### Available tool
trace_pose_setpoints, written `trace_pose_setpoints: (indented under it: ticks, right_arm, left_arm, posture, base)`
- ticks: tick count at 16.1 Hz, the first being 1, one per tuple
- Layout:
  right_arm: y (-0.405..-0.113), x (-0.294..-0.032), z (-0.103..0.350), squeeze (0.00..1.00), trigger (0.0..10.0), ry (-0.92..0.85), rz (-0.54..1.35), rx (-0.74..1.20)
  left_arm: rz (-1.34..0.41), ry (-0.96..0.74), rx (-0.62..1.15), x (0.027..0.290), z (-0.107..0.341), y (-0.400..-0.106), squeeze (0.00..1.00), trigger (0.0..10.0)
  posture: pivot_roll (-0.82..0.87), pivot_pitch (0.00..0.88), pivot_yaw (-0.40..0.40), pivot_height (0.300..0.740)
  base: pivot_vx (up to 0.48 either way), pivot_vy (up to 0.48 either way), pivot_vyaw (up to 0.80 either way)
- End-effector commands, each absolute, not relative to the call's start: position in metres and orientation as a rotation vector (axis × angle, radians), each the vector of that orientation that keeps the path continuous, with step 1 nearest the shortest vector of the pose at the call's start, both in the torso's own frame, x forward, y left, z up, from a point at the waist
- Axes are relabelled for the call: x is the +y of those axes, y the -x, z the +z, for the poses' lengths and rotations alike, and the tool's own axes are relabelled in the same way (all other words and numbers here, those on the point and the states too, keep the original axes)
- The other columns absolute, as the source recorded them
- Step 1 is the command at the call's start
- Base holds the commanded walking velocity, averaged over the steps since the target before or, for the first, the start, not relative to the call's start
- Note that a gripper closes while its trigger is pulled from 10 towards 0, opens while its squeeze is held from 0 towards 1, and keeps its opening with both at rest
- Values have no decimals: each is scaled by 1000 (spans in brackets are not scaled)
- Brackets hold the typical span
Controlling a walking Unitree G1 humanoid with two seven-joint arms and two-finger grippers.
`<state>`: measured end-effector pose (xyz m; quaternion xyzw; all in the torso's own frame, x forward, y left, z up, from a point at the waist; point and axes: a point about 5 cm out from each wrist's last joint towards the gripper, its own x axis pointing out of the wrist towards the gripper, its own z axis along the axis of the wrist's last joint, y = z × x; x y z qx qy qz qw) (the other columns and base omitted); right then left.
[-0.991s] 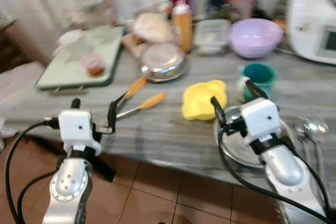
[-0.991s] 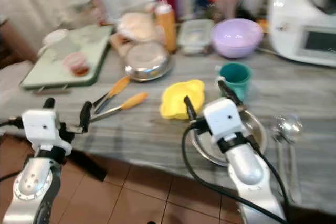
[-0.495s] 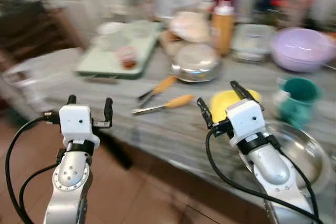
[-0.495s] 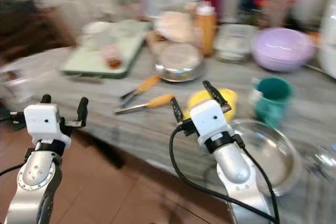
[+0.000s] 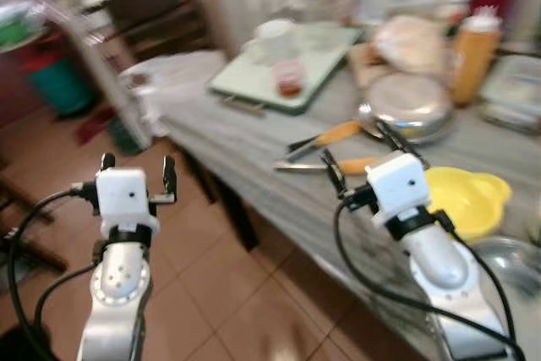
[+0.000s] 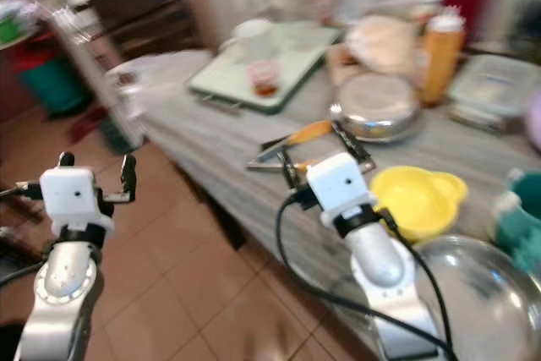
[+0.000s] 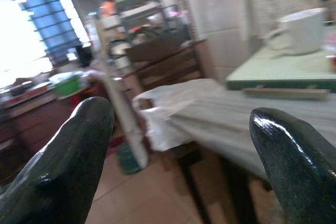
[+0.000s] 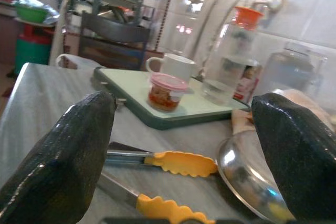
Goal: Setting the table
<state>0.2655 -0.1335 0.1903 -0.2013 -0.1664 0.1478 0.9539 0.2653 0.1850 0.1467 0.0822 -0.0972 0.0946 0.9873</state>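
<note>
The right tool [image 5: 365, 145] hovers over the near edge of the grey bench [image 5: 254, 154], its two black fingers spread wide with nothing between them. Just ahead of it lie the tongs with yellow handles [image 8: 168, 162], flat on the bench and apart from the fingertips. Beyond the tongs and a little to the right sits a steel pan [image 5: 412, 106], with an orange squeeze bottle [image 5: 471, 55] behind it. Right beside the tool's wrist, on its right, rests a yellow bowl [image 5: 467, 199], and nearer the robot than that bowl the rim of a large steel bowl [image 6: 478, 293] shows, with a teal mug [image 6: 522, 217] touching or just beside its far edge.

Farther ahead of the right tool and to its left lies a pale green tray [image 8: 157, 100] carrying a white mug [image 8: 173, 69] and a small pink-lidded jar [image 8: 165, 92] of something red; a clear jug with an orange cap [image 8: 231, 59] stands on the far part of the tray.

The left tool [image 5: 135, 172] hangs over the tiled floor [image 5: 211, 293], well clear of the bench, fingers also wide apart and empty. Ahead of it a white plastic bag [image 7: 168, 108] lies at the bench's end, with dark shelving [image 7: 152, 45] beyond. The head views are blurred.
</note>
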Motion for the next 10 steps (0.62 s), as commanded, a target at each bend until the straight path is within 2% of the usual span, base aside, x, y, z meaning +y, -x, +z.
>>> trace_pose_setpoints:
  ticks: [1, 10]
  right_arm:
    - [-267, -128, 192, 0, 10000, 394, 316, -353]
    - [-274, -122, 194, 0, 10000, 369, 332, -361]
  left_arm:
    - [270, -209, -163, 198, 143, -263, 0, 10000]
    - [365, -214, -140, 209, 135, -256, 0, 10000]
  posture:
    - [-263, 87, 158, 740]
    - [-225, 88, 128, 740]
  base:
    - [0, 0, 800]
    - [0, 0, 800]
